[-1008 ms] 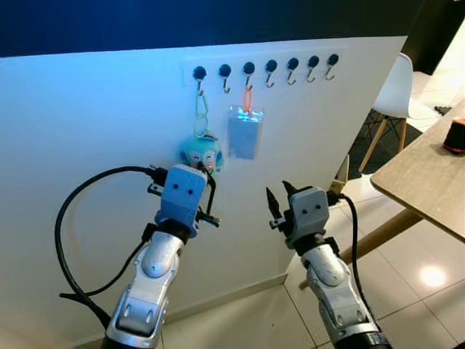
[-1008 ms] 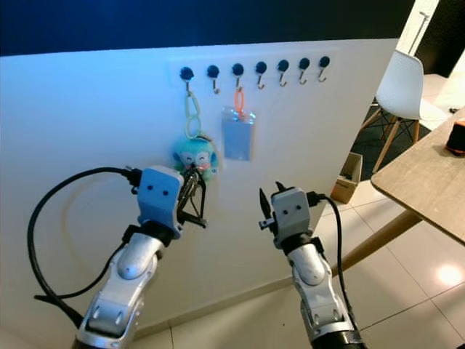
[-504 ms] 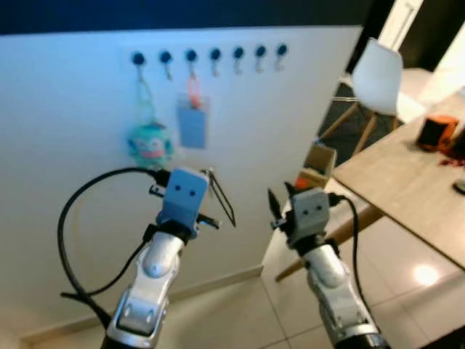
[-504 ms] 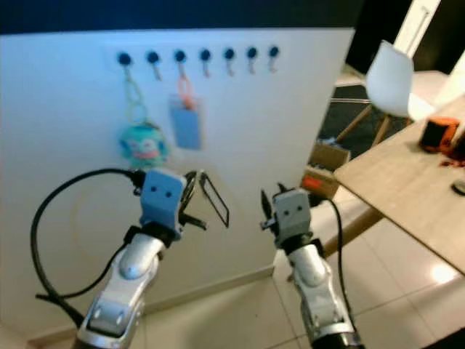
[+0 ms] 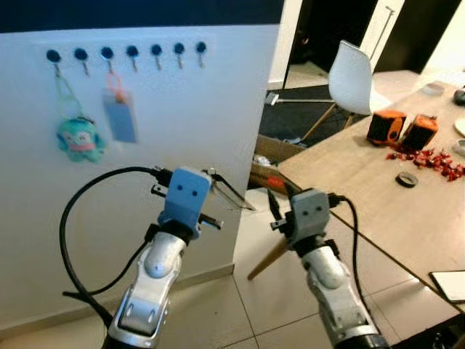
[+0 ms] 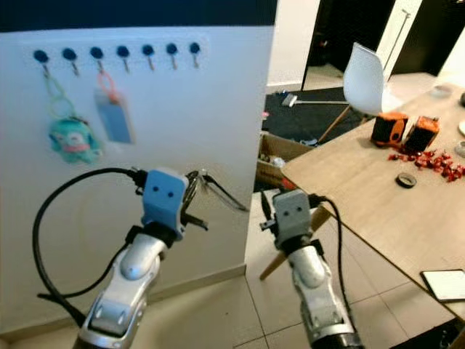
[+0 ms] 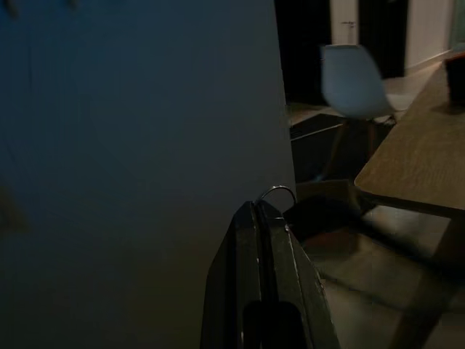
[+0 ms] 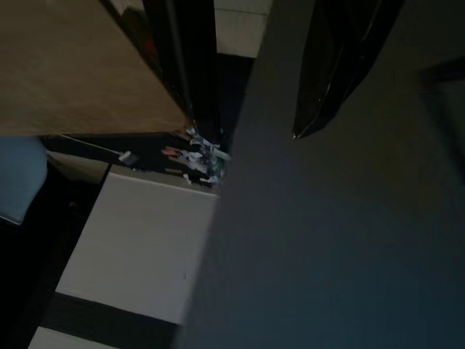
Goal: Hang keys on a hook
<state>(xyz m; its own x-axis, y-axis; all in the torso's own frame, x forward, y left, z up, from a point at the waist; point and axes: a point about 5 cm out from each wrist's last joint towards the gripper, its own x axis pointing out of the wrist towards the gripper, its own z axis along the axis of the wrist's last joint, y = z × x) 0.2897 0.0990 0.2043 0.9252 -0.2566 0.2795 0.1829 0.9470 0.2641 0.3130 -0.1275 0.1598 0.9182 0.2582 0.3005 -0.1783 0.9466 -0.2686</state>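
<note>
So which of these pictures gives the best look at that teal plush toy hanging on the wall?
The right eye view: the teal plush toy hangs unobstructed below the leftmost hook. The left eye view shows it likewise, slightly farther from the picture's edge. The wrist views are too dark to make it out.

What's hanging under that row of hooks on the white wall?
Under the hooks hang a teal plush keychain and a blue card holder. The wall behind them is bare.

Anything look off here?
Red wrapped sweets lie scattered loose on the wooden table beside two orange-and-black boxes. On the white wall, the teal plush keychain and blue card holder hang normally on their hooks.
</note>
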